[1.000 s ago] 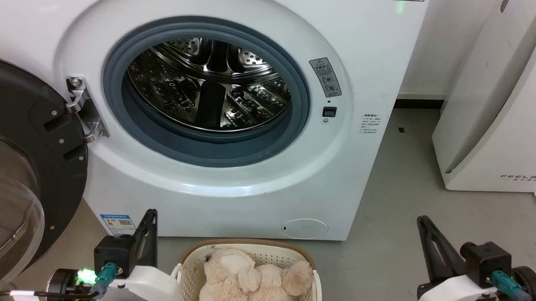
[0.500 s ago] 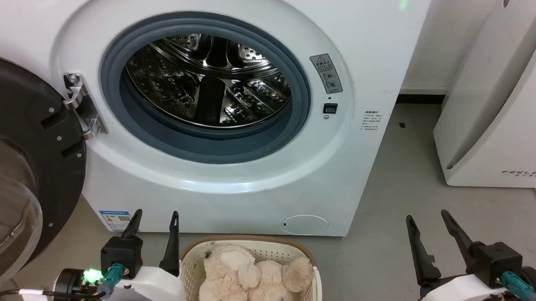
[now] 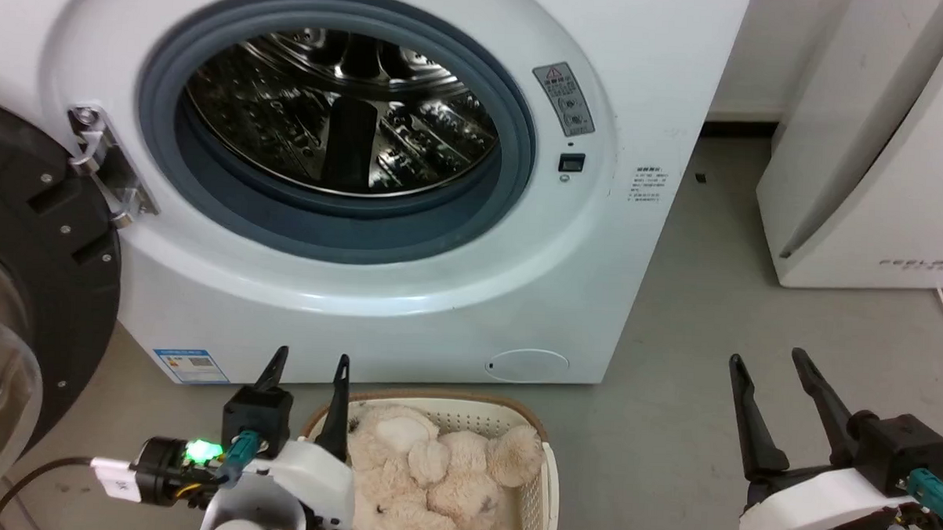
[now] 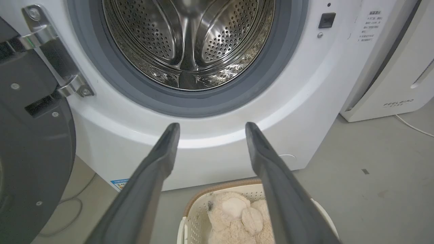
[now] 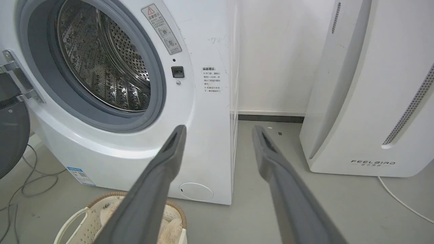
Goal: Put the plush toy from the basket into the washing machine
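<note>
Plush toy not yet picked up, lying in the basket.
Nothing grasped: left gripper spread just beside the rim, right gripper spread well apart. Washing machine door open, drum empty, clearest from the left wrist; the right wrist adds floor cables.

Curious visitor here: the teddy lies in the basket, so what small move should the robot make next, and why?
Probably lower the left gripper onto the plush toy. That gripper is open, empty and by the left rim of the basket, nearer than the right gripper, and the door of the washing machine stands open.
</note>
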Controlling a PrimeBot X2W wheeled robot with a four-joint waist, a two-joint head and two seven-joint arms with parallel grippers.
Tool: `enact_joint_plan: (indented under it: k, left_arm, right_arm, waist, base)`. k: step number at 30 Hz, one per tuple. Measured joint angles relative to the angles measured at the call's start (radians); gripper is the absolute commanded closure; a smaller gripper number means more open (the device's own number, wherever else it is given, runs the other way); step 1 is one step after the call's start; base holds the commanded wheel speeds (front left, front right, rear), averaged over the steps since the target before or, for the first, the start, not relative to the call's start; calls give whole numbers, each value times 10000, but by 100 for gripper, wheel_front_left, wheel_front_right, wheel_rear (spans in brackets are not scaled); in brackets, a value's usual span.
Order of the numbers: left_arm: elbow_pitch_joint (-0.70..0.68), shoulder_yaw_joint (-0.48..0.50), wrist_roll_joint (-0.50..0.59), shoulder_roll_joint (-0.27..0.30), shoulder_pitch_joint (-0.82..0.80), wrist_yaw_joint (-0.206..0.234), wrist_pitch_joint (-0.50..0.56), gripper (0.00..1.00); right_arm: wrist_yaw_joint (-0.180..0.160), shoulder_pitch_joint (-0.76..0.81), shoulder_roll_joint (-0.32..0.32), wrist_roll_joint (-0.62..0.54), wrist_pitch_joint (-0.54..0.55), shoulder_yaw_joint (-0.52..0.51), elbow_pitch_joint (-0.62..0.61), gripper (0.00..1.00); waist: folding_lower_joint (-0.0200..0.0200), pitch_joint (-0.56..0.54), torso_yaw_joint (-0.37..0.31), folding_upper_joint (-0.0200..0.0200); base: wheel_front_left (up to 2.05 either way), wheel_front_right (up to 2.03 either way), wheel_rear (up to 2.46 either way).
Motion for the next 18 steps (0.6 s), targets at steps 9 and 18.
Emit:
enact_joint_plan:
  k: [9,18]
  left_arm:
    - [1616,-483,173,23,-970,-163,-115,0]
    - [2836,-1064,447,178,-1915,-345,242,0]
  right_arm:
    - [0,-269,0,395,-207,-29,-104,0]
    - [0,-583,0,752,-376,-58,-242,0]
  waist:
    - [0,669,-205,0]
    - [1,1526,-429,0]
  base:
    - [0,0,0]
    - [0,0,0]
